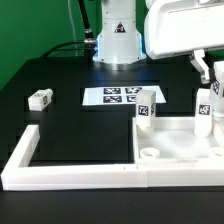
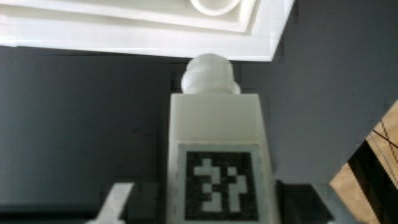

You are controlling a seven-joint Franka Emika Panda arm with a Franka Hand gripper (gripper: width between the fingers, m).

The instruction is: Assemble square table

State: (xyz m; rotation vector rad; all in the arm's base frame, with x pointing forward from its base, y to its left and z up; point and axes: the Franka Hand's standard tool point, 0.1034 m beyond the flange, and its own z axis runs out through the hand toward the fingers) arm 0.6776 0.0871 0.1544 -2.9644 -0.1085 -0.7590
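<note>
Black bench (image 1: 70,130) all round, green backdrop off at the exterior view's left, white robot base (image 1: 117,40) at the far side. Over by the near corner on the exterior view's right: white plastic square slab with raised rim and round corner sockets (image 1: 185,142), lying flat on the bench and looking snug against a long white L-shaped border wall (image 1: 20,158) along the front. Got one short white leg with a black-and-white tag (image 1: 145,110) standing upright at the slab's far corner on the exterior view's left. Can also make out an open round socket (image 1: 148,154) at the near corner on that same side.

End effector (image 2: 210,206) closed partway, pinching a second tagged white leg (image 1: 205,110) between its fingers (image 2: 121,205), held upright at the slab's edge on the exterior view's right. Going by the wrist view: tag square-on to the camera, narrow rounded tip aimed at the slab's rim. Honestly can't tell about contact between tip and slab, touching or just hanging above.

Third tagged leg (image 1: 40,98) lying on its side on the bench, well apart from the rest, toward the exterior view's left. Flat white marker board (image 1: 112,97) between that loose leg and the standing one, nearer the standing one.
</note>
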